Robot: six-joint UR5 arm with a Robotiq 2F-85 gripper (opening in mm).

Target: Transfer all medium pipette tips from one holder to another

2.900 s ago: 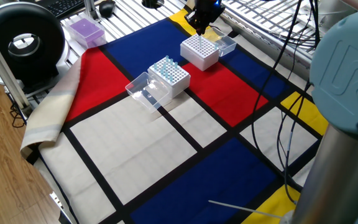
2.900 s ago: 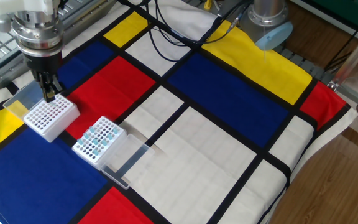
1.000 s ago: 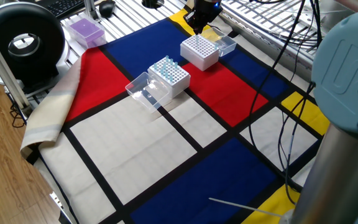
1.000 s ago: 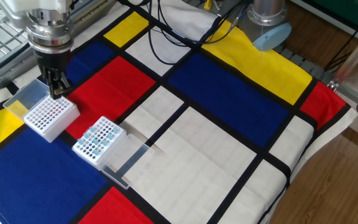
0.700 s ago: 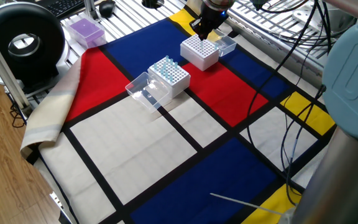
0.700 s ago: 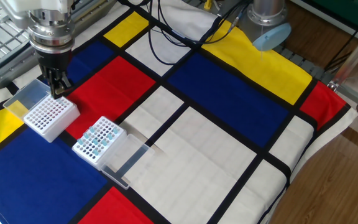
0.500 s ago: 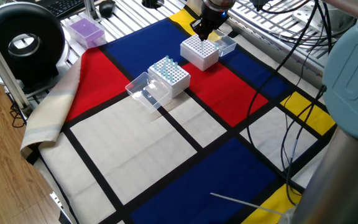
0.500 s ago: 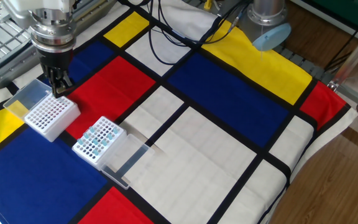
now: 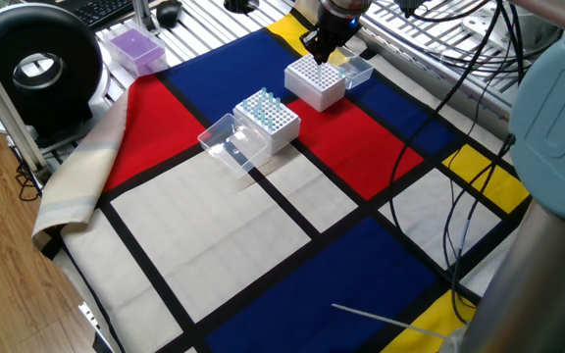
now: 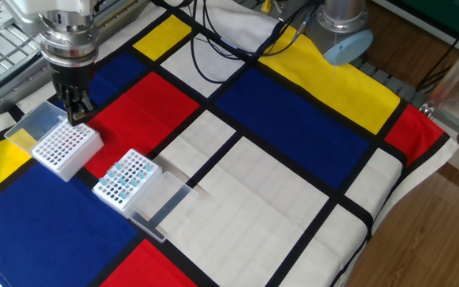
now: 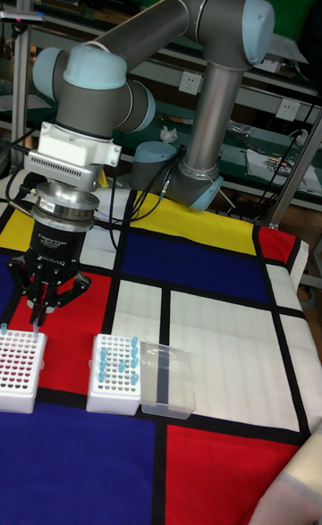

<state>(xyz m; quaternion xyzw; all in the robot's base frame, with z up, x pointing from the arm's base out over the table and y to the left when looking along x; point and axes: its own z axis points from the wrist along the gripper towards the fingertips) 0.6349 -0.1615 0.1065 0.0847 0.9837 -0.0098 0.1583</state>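
Nearest: clear hinged plastic lid (image 10: 159, 201), lying open and flat. Just behind: white perforated rack (image 10: 124, 181) holding pale blue translucent cone-shaped pipette tips (image 10: 121, 174), seated upright in its holes. Beyond: second white rack (image 10: 58, 147), holes mostly empty. Farthest: black two-finger gripper (image 10: 76, 112) poised above that rack's far edge, fingers drawn close; contents not discernible. Tips judged light, thin-walled, slippery; best pinched gently at wide collar, lifted straight up.

The tool (image 10: 76, 112) hangs just above the nearly empty rack (image 10: 60, 148). Near it stand the tip rack (image 10: 124, 179) and its open clear lid (image 10: 159, 207); beyond them the tabletop (image 10: 293, 207) lies open.
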